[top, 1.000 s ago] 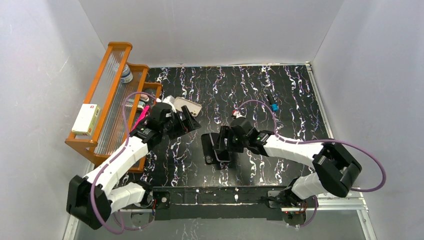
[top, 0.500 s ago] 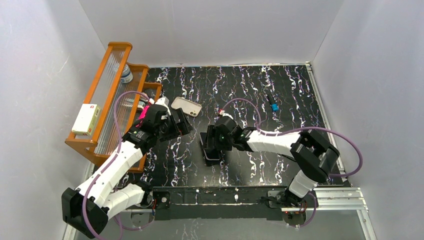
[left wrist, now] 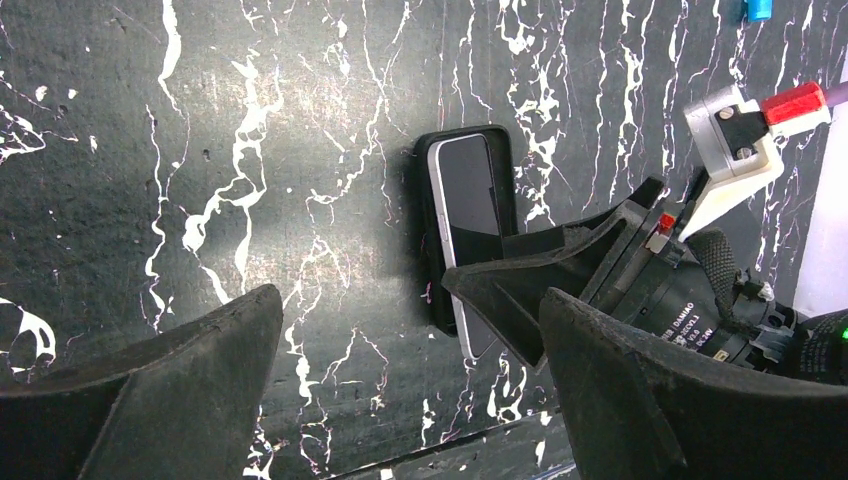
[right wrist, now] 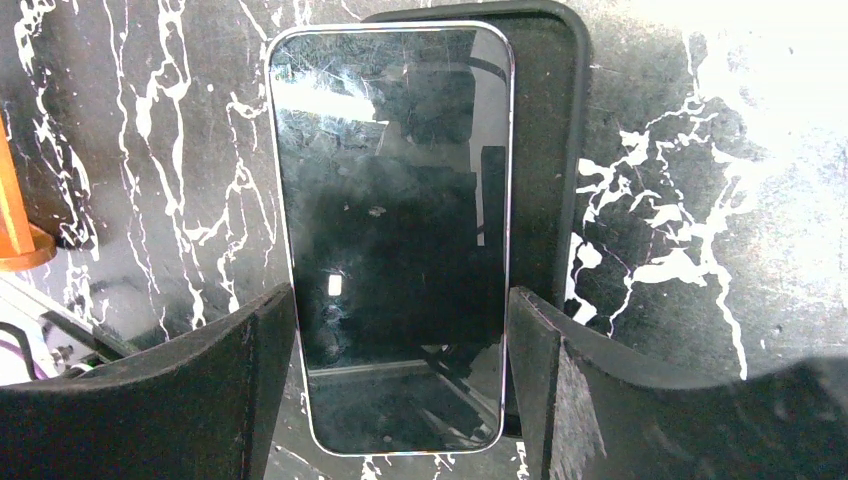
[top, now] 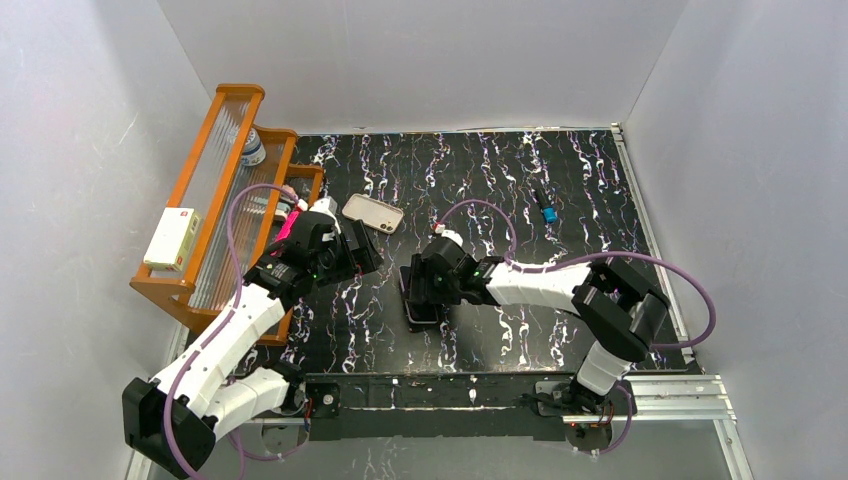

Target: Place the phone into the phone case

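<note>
The phone [right wrist: 390, 230], a dark screen with a silvery rim, lies face up and partly over a flat black slab [right wrist: 550, 150]. My right gripper [right wrist: 400, 295] has its jaws against the phone's two long sides. In the top view this gripper [top: 420, 295] is at mid-table. The pale beige phone case [top: 373, 212] lies flat behind my left gripper [top: 368, 250], apart from it. My left gripper [left wrist: 408, 300] is open and empty, looking at the phone [left wrist: 468, 200] from a short way off.
An orange rack [top: 215, 190] stands along the left wall with a white box [top: 172, 238] and a bottle [top: 253, 148]. A small blue item [top: 547, 213] lies at the right rear. A metal rail [top: 470, 385] runs along the near edge.
My right gripper has moved left with the phone, and the black slab has shifted left too. My left gripper has drawn back from the beige case, which now shows whole.
</note>
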Available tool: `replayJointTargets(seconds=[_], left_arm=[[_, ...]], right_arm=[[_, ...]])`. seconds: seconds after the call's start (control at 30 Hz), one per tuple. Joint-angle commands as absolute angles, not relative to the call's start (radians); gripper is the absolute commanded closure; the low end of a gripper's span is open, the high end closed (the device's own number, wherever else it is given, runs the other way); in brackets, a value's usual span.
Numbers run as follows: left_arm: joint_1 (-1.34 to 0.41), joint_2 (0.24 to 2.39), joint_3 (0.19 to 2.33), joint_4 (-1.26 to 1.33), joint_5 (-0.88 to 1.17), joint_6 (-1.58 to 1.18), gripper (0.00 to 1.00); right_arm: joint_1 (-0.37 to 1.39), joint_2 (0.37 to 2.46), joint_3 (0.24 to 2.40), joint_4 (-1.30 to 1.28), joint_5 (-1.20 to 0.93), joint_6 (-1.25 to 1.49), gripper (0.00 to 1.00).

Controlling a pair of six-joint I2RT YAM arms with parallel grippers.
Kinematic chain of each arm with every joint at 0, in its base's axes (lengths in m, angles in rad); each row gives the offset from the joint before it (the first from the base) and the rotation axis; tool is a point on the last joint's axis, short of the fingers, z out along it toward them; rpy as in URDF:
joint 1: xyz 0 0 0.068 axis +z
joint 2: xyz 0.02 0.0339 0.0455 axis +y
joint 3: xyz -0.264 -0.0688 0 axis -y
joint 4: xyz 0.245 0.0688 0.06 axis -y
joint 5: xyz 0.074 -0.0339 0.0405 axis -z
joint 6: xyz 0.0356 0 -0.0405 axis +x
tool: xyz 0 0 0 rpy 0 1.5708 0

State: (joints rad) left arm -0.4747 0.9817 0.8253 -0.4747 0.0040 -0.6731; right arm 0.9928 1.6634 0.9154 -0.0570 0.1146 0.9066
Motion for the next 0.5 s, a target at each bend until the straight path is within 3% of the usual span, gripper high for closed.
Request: replayJointTargets(seconds=[0.0, 0.27, 0.37, 0.47], left_arm=[[-0.472, 0.966, 0.812, -0.496, -0.003, -0.662, 0.02], [-0.472, 0.987, 0.797, -0.492, -0.002, -0.657, 0.04], [-0.472, 0.995, 0.789, -0.489, 0.0, -0.655, 0.06], [-0.472, 1.003, 0.783, -0.484, 0.026, -0.655, 0.09]], right_arm=[[1.01, 1.65, 0.959, -0.1, 0.169, 0.936, 0.31], [1.015, 1.611, 0.973, -0.15, 0.187, 0.918, 0.16], [1.015, 1.591, 0.975, -0.155, 0.169, 0.9, 0.06], [1.015, 1.574, 0.967, -0.153, 0.158, 0.894, 0.04]])
